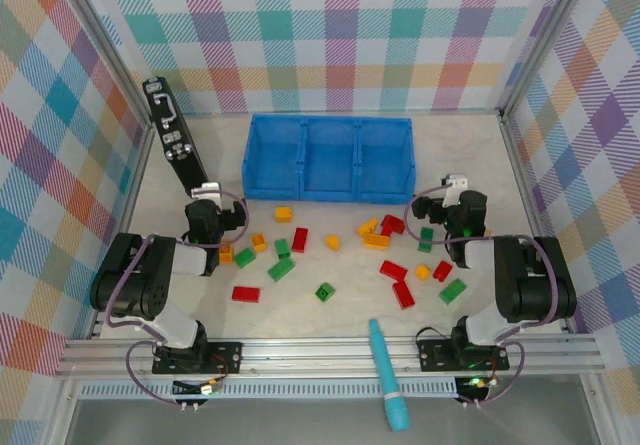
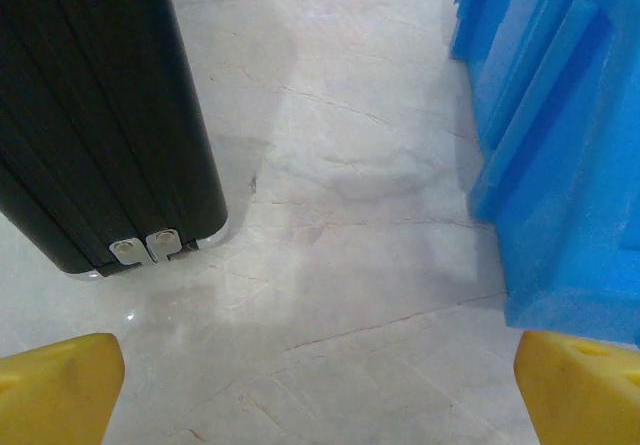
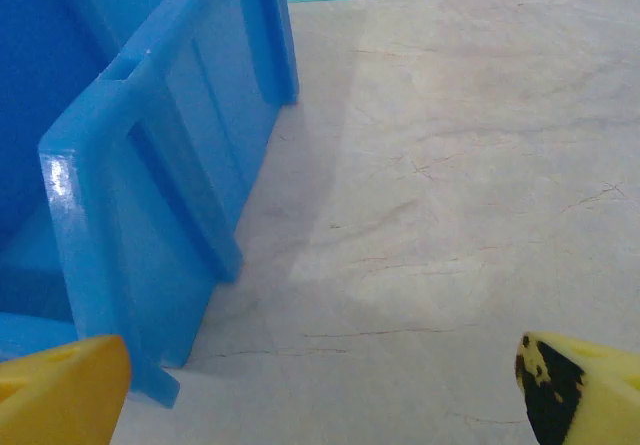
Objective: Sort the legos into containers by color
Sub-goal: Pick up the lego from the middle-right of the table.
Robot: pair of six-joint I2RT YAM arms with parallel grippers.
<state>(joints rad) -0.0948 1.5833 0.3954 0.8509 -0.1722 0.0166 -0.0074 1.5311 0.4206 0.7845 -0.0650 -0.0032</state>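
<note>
The legos [image 1: 325, 291] are coloured red, green and orange-yellow, the containers [image 1: 330, 118] blue (the walls [image 1: 330, 35] are patterned in pastel plaid).

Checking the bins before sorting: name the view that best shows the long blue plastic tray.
Top external: the long blue plastic tray shows whole, all three compartments seen from above. Left wrist catches its ribbed end wall; right wrist, the other end's corner and ribs.

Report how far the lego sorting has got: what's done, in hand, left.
Done: nothing; all three compartments of the blue tray look empty. In hand: nothing; the left hand and right hand are both open and empty, near the tray's two ends. Left: everything; the red, green and orange-yellow legos lie scattered on the table in front of the tray.
</note>
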